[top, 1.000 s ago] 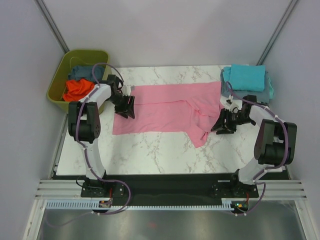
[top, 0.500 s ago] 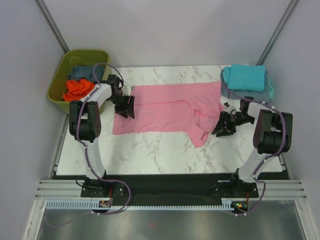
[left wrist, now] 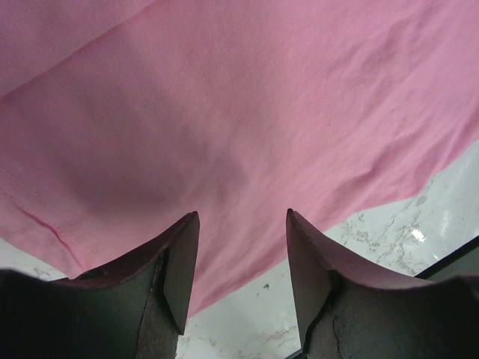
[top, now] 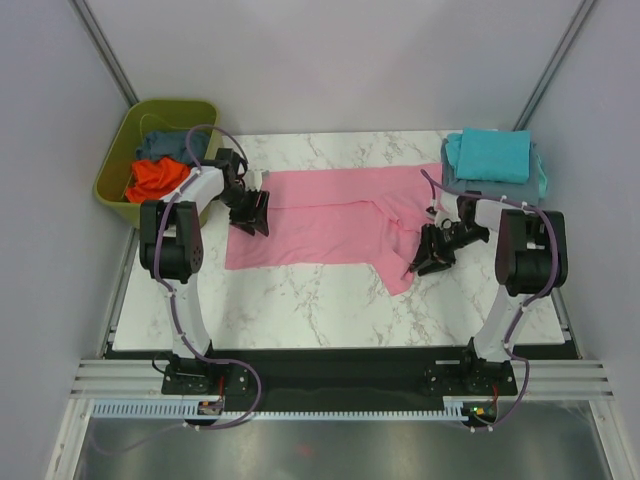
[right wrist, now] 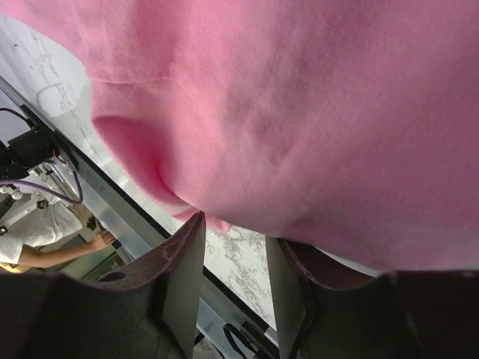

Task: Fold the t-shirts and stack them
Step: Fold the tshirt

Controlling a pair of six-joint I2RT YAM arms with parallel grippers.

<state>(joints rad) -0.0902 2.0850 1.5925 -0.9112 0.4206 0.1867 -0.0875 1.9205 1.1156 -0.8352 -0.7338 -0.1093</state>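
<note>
The light pink t-shirt (top: 330, 220) lies spread across the marble table, its right part rumpled and folded toward the front. My left gripper (top: 252, 215) is open over the shirt's left edge; in the left wrist view the pink cloth (left wrist: 239, 112) lies just beyond the parted fingertips (left wrist: 187, 247). My right gripper (top: 424, 256) is open at the shirt's rumpled right edge; the pink fold (right wrist: 299, 120) hangs at the parted fingertips (right wrist: 191, 247). A turquoise t-shirt (top: 490, 155) lies folded at the back right. Orange (top: 155, 178) and slate blue (top: 165, 147) shirts lie in the tub.
The olive-green tub (top: 115, 185) stands off the table's back left corner. The turquoise shirt rests on a grey-blue cloth (top: 540, 180). Bare marble (top: 300, 300) runs along the front of the table. Grey walls close in both sides.
My right gripper has moved left and toward the front, onto the pink shirt's rumpled right edge. My left gripper has stayed at the left edge.
</note>
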